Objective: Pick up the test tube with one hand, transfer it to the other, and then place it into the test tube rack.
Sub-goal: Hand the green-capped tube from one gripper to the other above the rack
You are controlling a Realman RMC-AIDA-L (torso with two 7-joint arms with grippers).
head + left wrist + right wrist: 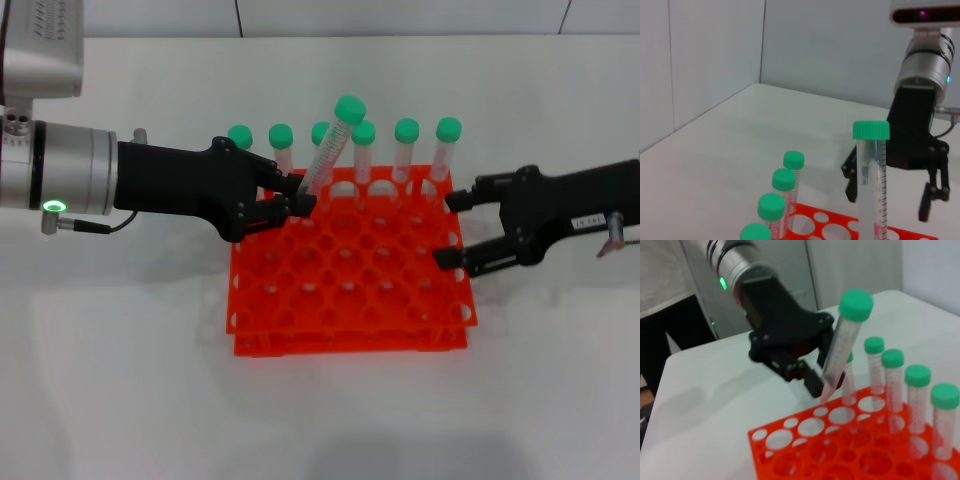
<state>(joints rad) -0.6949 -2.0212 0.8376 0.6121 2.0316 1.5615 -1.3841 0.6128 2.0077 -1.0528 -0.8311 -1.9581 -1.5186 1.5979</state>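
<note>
The test tube rack (350, 270) sits mid-table with a row of capped tubes (406, 150) along its far edge, the left gripper (290, 205) over its far-left corner holding the tilted test tube (330, 150), the right gripper (455, 230) beside its right edge

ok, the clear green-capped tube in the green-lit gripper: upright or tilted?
Tilted. The clear green-capped test tube leans cap-away from the left gripper, which is shut on its lower end above the orange-red rack.
</note>
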